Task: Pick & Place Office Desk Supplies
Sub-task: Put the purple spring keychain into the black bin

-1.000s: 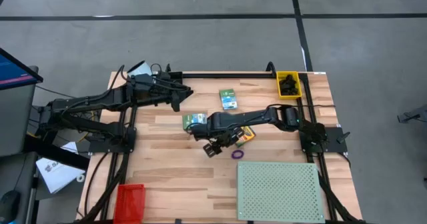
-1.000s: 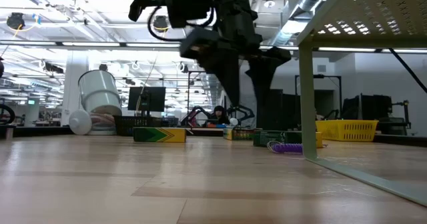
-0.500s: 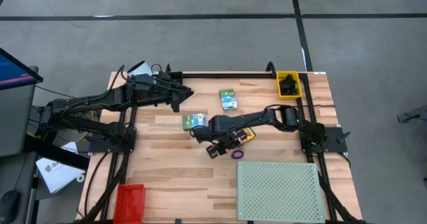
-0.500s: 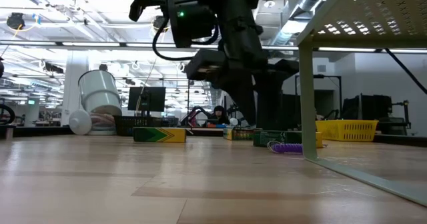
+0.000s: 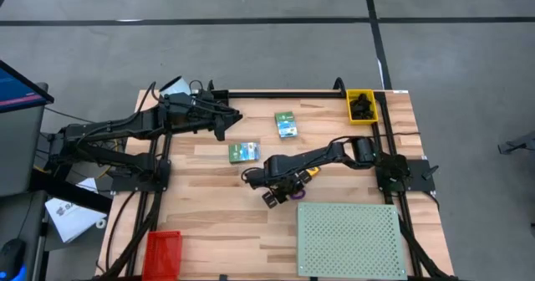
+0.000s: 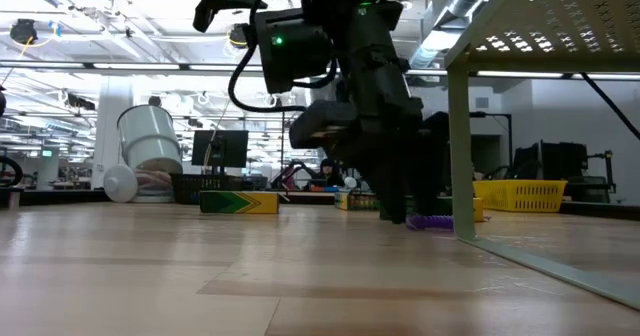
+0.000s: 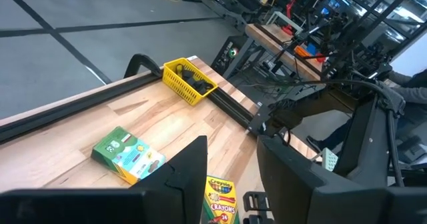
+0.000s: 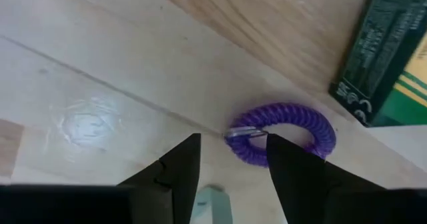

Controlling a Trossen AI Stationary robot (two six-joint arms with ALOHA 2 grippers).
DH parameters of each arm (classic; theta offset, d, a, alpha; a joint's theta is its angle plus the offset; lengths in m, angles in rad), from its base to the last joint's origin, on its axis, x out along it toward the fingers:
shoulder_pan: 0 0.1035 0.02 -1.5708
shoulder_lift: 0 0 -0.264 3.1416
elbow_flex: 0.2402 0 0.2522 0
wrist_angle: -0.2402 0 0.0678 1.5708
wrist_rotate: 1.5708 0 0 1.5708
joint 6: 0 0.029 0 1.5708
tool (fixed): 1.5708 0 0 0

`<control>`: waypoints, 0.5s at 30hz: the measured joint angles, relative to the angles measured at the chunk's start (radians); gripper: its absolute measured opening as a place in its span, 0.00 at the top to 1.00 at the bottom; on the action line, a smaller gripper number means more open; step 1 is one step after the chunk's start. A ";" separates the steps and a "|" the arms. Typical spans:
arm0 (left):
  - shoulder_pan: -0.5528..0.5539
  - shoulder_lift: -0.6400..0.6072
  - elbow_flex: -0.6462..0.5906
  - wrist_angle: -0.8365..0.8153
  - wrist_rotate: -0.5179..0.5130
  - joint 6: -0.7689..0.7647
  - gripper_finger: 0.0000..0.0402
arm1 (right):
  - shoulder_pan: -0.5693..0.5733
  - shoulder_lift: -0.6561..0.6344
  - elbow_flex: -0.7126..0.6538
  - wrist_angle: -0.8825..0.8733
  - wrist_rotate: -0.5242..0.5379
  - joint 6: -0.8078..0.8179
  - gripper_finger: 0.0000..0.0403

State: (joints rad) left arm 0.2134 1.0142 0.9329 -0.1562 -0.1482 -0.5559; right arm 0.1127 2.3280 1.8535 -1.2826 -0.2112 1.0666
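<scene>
A purple coiled ring lies flat on the wood beside the crayon box. My right gripper is open and low over the table's middle. Its fingers stand on either side of the ring's metal clasp; I cannot tell if they touch it. The low view shows the ring beside the lowered fingers. Two green boxes lie flat farther back. The crayon box is partly under the right arm. My left gripper is open, waiting above the far left.
A yellow bin of black clips sits at the far right corner and a red bin at the near left. The pale green perforated board stands raised over the near right, close to my right gripper. A white cylinder lies far left.
My right gripper has moved a little toward the near edge and come down close to the table, over the purple ring. In the high view the ring is now partly hidden under it. Nothing on the table has shifted.
</scene>
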 joint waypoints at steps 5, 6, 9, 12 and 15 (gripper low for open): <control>0.000 0.000 0.000 0.000 0.001 -0.006 0.69 | -0.001 -0.005 -0.049 0.047 -0.002 -0.003 0.61; 0.000 0.000 0.000 0.000 0.000 -0.006 0.69 | 0.000 -0.006 -0.054 0.053 -0.006 -0.005 0.62; 0.000 0.000 0.000 -0.001 0.001 -0.008 0.69 | 0.005 -0.007 -0.058 0.060 0.000 -0.016 0.65; 0.000 0.000 0.000 -0.001 0.001 -0.009 0.69 | 0.004 -0.011 -0.060 0.070 0.000 -0.016 0.71; 0.000 0.000 0.000 -0.001 0.001 -0.009 0.69 | 0.005 -0.013 -0.060 0.075 0.007 -0.019 0.79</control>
State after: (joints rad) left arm 0.2134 1.0142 0.9329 -0.1570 -0.1474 -0.5652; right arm 0.1173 2.3154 1.7931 -1.2080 -0.2039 1.0473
